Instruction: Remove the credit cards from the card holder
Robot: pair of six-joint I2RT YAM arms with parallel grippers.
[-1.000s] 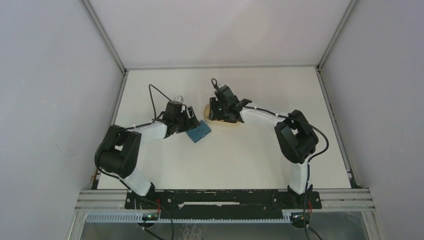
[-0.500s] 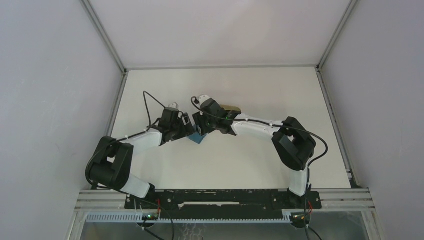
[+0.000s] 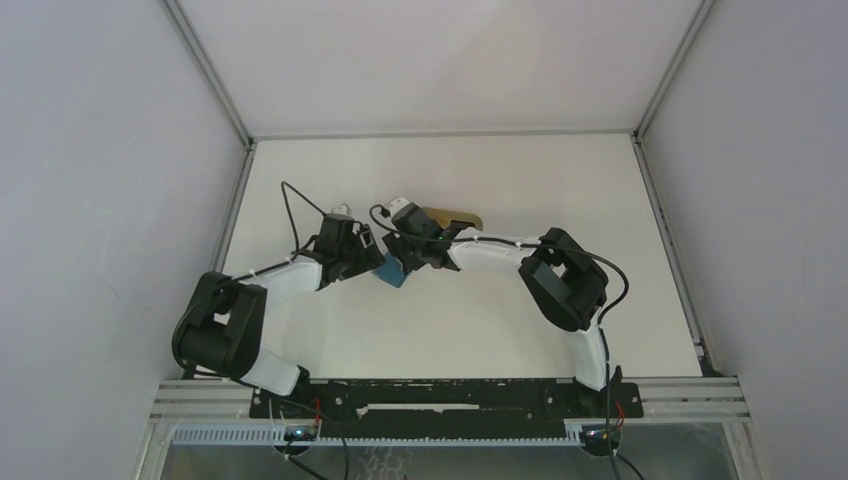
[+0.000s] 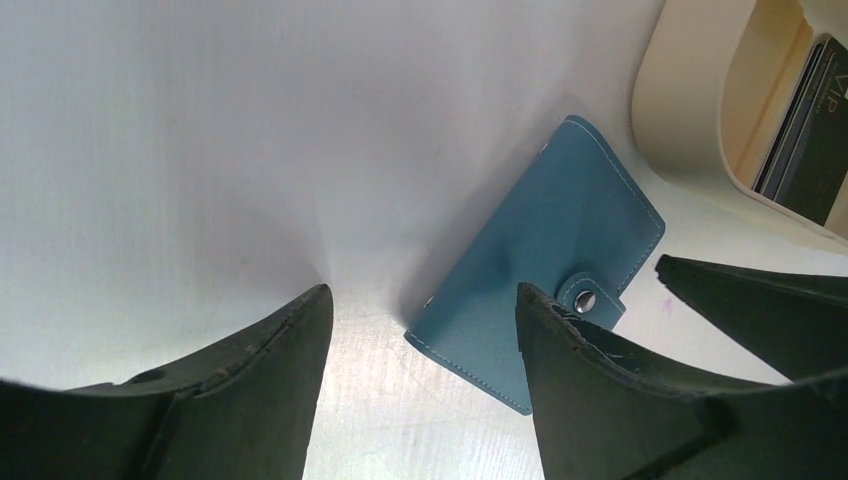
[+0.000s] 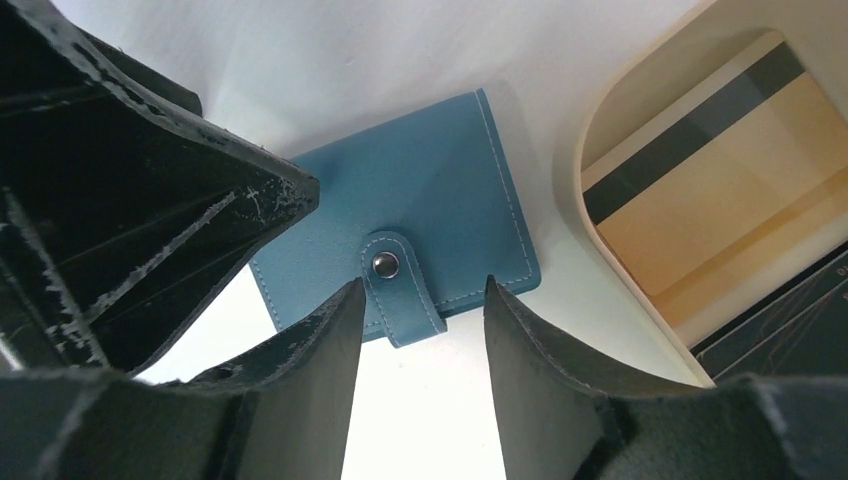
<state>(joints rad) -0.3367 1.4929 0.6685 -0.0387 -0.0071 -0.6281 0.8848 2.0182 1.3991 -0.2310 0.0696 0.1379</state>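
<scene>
White worktop [image 3: 450,310]: the card holder [image 5: 410,235] lies snapped shut, credit cards [image 5: 720,160] in a tray [image 5: 575,170] at its two o'clock. Left hand [image 4: 422,295] and right hand [image 5: 422,290] hover spread, empty, the right straddling the snap tab [image 5: 398,285], probably to unfasten it.

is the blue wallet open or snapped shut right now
Shut. The small teal-blue folding card holder lies folded flat, its snap tab buttoned over the edge; no card slots show.

You can read only "VIP", on the dark card [image 4: 812,140] in the beige tray [image 4: 680,120], up and right of the left claw [image 4: 420,295]; nothing else is legible.
</scene>
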